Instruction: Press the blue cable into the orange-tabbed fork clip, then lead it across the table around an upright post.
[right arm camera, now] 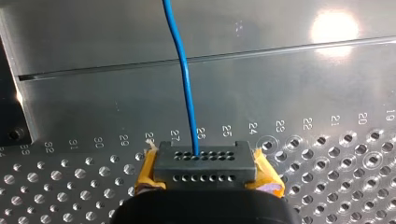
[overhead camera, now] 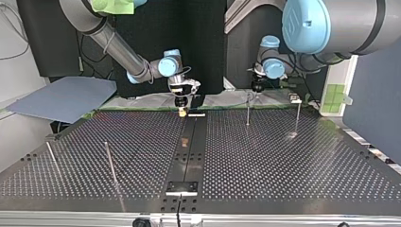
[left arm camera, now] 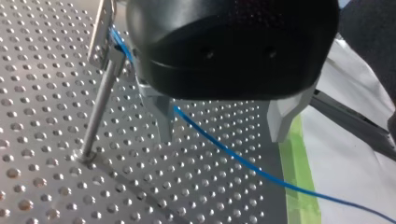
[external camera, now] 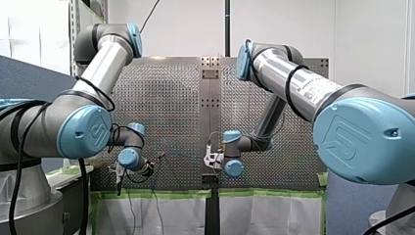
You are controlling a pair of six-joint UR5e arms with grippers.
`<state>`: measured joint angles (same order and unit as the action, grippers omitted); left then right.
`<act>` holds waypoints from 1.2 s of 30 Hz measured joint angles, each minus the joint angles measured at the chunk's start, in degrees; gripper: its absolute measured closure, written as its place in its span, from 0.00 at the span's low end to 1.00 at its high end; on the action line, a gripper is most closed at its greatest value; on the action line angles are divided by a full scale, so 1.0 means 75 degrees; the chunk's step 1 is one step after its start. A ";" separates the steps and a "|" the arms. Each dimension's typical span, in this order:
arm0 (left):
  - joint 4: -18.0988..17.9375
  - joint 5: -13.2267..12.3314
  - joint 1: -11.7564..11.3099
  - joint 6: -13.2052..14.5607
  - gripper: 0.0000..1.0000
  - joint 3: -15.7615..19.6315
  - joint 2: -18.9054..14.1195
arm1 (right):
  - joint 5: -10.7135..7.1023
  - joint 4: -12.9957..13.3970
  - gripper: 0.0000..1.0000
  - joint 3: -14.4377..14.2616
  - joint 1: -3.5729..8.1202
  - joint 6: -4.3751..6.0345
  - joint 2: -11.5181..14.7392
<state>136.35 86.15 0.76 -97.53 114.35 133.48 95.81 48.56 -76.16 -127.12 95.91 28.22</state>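
Connector [right arm camera: 205, 165] (cable [right arm camera: 187, 93] inserted) between yellow pads [right arm camera: 147, 176]

left tool [left arm camera: 222, 137] seemingly spread wide, right tool [right arm camera: 208, 173] clamped tight

Over the perforated table [external camera: 169, 98] (green-edged): my left hand [external camera: 118, 175], my right hand [external camera: 211, 159]

Table [left arm camera: 46, 116] — perforated metal, satin sheen with bright glints. Post [left arm camera: 100, 107] smooth polished metal. Cable [right arm camera: 186, 84] smooth, slightly glossy blue sheath. Left gripper [left arm camera: 223, 139] shell black plastic, semi-gloss; fingers [left arm camera: 164, 116] dull grey metal. Block [right arm camera: 205, 165] matt dark grey plastic; pads [right arm camera: 145, 175] yellow, rubbery — edges rough. Tape [left arm camera: 299, 177] matt green.
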 joint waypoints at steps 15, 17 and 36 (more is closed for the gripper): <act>-0.0558 -0.0066 0.0001 -0.0510 0.00 0.1032 -0.1029 | -0.0002 -0.0004 1.00 0.0000 -0.0033 0.0012 0.0001; -0.0514 -0.0022 0.0038 -0.0514 0.00 0.1196 -0.1192 | -0.0012 -0.0008 1.00 0.0000 -0.0042 0.0012 -0.0001; -0.0355 -0.0152 0.0411 -0.0309 0.00 0.1736 -0.1944 | -0.0025 -0.0109 1.00 0.0000 -0.0048 0.0023 -0.0016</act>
<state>133.69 85.01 3.85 -99.85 127.37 118.90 95.62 47.74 -76.17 -127.48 96.08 28.10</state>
